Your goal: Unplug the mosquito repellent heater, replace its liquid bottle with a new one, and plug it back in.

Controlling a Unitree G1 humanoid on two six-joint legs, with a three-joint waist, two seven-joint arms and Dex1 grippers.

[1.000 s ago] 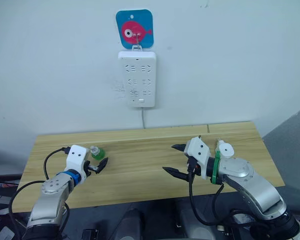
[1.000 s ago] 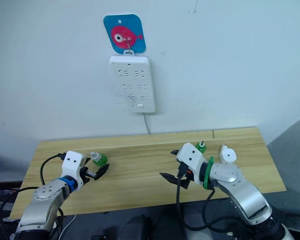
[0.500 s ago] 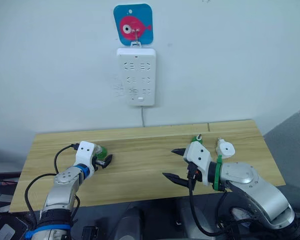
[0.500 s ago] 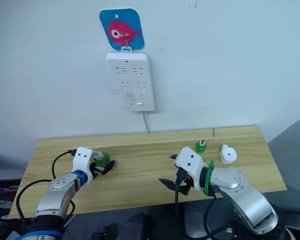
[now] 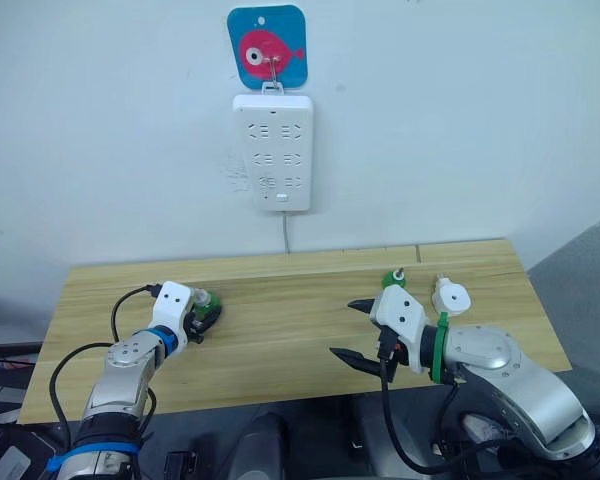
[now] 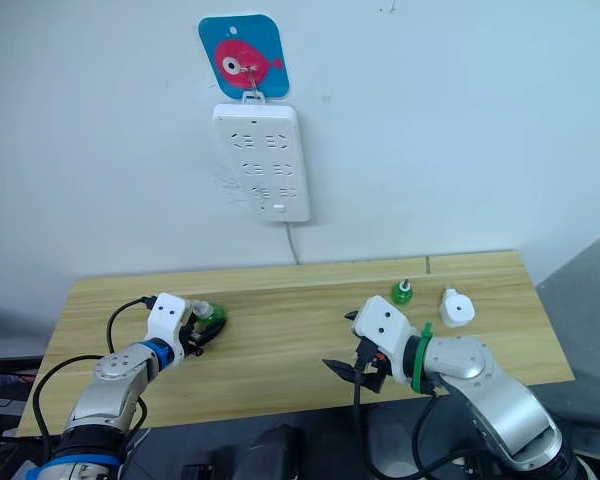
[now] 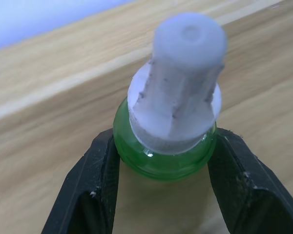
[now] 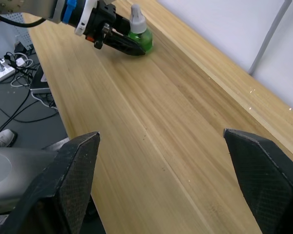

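Left claw (image 7: 163, 168) astride small green glass bottle with white ribbed plastic cap (image 7: 178, 117): black fingers touching both sides of its round base, pinching it (grip looks seated). Bottle upright, long axis vertical, on pale wooden table (image 5: 280, 330). Right claw (image 5: 352, 332) spread wide, empty; rounded white plastic mosquito repellent heater (image 5: 449, 297) just behind it, beside second green bottle (image 5: 391, 279).

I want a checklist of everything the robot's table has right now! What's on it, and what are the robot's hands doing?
Surface: wooden table, bare in the middle.
Job's things: white heater unplugged, lying at the table's right rear; a green bottle beside it; another green bottle at the left.
Clutter: nothing seen.
Grippers: left gripper closing around the left bottle; right gripper open, holding nothing.
Cables: cord hanging from the power strip.
Surroundings: white wall, fish hook.
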